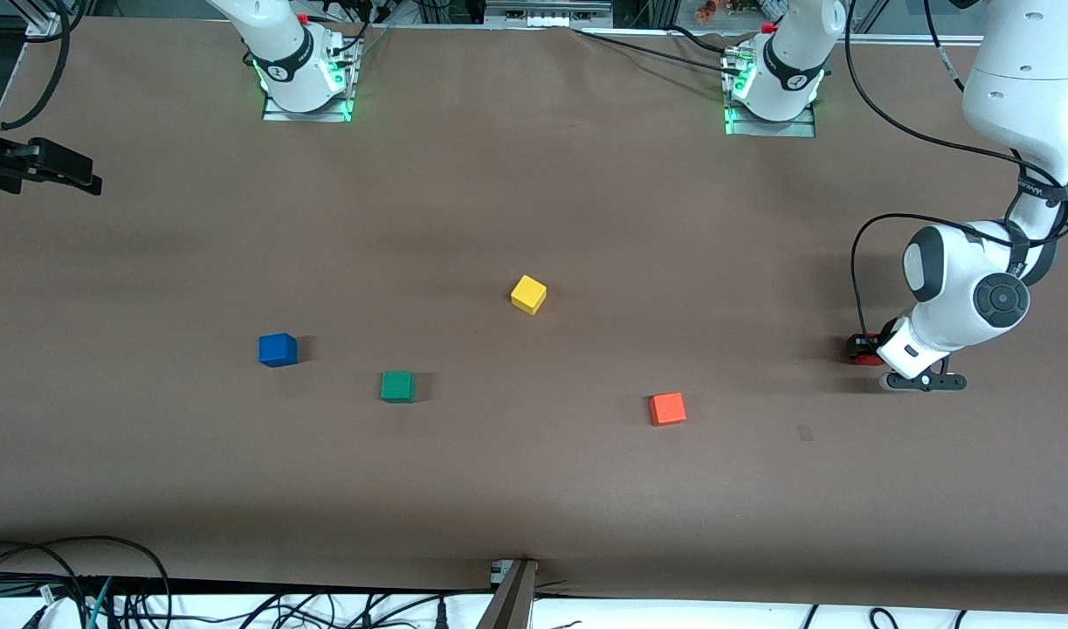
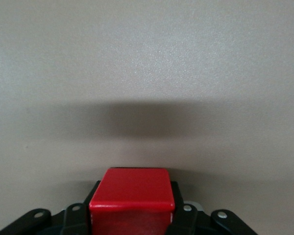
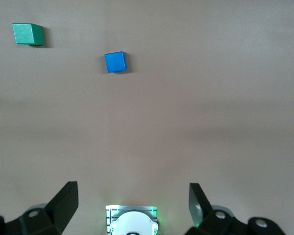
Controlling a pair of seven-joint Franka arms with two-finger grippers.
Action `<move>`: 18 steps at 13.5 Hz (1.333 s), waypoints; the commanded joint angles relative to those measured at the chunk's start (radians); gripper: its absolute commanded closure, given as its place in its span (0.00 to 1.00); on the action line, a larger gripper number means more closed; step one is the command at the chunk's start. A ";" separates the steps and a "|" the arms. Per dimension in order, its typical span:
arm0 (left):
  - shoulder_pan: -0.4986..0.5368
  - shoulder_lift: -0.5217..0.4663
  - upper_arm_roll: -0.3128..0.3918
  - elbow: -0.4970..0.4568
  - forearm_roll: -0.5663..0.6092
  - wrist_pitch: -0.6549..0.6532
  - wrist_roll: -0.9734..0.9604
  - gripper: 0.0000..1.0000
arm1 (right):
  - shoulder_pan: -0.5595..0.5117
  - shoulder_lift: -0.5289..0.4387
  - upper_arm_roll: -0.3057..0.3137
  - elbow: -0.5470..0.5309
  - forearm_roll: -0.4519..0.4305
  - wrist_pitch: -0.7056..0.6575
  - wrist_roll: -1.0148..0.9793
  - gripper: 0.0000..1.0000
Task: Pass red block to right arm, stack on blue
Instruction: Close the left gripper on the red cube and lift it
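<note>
Left tool grips red block.

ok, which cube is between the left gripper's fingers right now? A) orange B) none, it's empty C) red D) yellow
C. The left wrist view shows the red block between the left gripper fingers, and in the front view it sits at that gripper low over the left arm's end of the table; the orange cube and yellow cube lie free.

The red block looks smooth, faintly glossy; the table matt brown, paper-like.
</note>
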State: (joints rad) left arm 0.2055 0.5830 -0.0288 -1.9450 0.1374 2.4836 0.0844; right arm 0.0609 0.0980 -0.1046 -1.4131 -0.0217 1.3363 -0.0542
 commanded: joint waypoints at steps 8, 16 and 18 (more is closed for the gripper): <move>0.012 -0.115 -0.140 0.078 0.010 -0.130 0.127 0.86 | 0.000 0.048 0.016 0.017 0.015 -0.003 0.004 0.00; 0.012 -0.098 -0.224 0.242 -0.260 -0.302 0.386 0.86 | 0.010 0.139 0.037 0.019 0.150 0.011 -0.003 0.00; 0.005 -0.101 -0.229 0.245 -0.352 -0.307 0.460 0.86 | 0.033 0.186 0.046 0.020 0.248 0.052 0.005 0.00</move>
State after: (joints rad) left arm 0.2082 0.4714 -0.2465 -1.7321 -0.1342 2.2066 0.4532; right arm 0.0737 0.2356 -0.0698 -1.4148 0.1628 1.3628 -0.0538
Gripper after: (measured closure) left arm 0.441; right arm 0.000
